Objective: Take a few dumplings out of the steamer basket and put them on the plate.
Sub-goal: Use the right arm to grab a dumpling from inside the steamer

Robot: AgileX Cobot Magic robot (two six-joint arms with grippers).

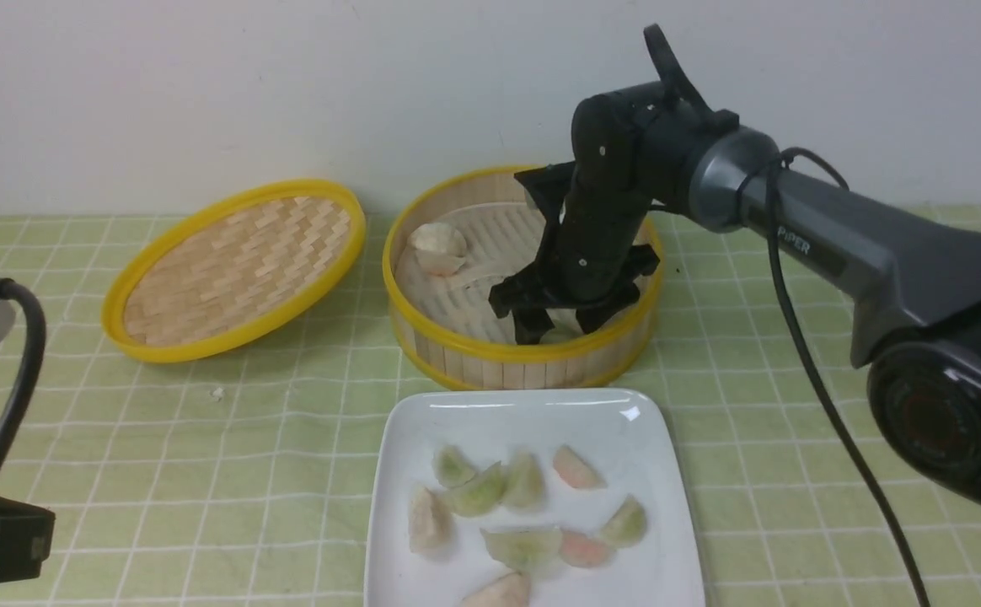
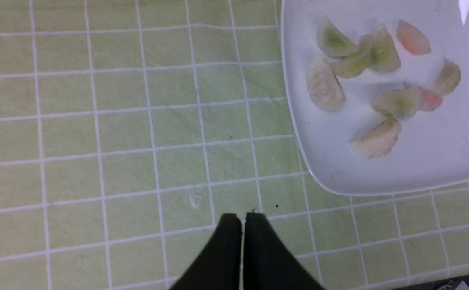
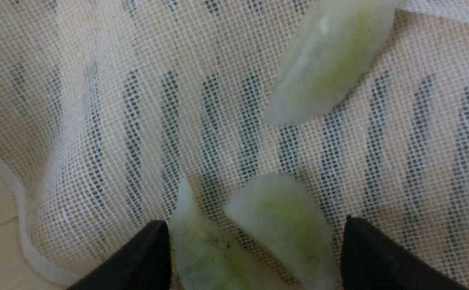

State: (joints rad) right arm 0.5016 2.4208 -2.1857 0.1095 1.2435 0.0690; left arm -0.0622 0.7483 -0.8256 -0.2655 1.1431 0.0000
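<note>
**Green-checked tablecloth [image 1: 204, 472]: right gripper [image 1: 554, 329] reaching down inside the steamer basket [image 1: 457, 354]**

Pale wall is running behind the table, and the checked cloth is covering everything I can see of it. The steamer basket is sitting toward the back, and the white plate [image 1: 423, 421] is lying just in front of it, nearer the robot. A woven lid [image 1: 238, 270] is leaning tilted to the basket's left.

The right arm is bending steeply down over the basket's near right side, its gripper dipping below the yellow rim. Seen from the wrist, its fingers are standing spread over the mesh liner sheet [image 3: 97, 121], with two pale green dumplings [image 3: 283, 217] lying side by side between them. One finger seems to be touching the nearer piece, yet nothing is being pinched. A third dumpling [image 3: 331, 52] is lying apart on the liner, beyond the fingertips. A pale rounded lump [image 1: 438, 244] is resting at the basket's far left side.

A scatter of pieces [image 1: 478, 493], greenish with a few pinkish ones, is lying on the plate, several of them touching.

The left gripper [image 2: 242, 225] is hanging over bare cloth beside the plate, its fingers pressed together on nothing.
</note>
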